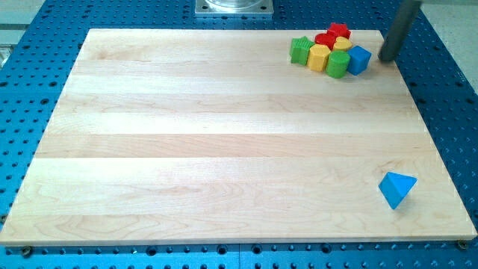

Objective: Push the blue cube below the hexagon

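The blue cube (359, 60) sits at the right end of a tight cluster of blocks near the view's top right. The cluster also holds a yellow block that looks like the hexagon (319, 57), a green cylinder (337, 65), a green block (300, 50), a second yellow block (342, 45) and two red blocks (338, 32) (325, 40). The dark rod comes down from the view's top right. My tip (386, 59) rests on the board just right of the blue cube, with a small gap between them.
A blue triangular block (396, 189) lies alone near the board's bottom right corner. The wooden board (224, 149) lies on a blue perforated table (448, 90). A metal mount (234, 7) sits at the view's top centre.
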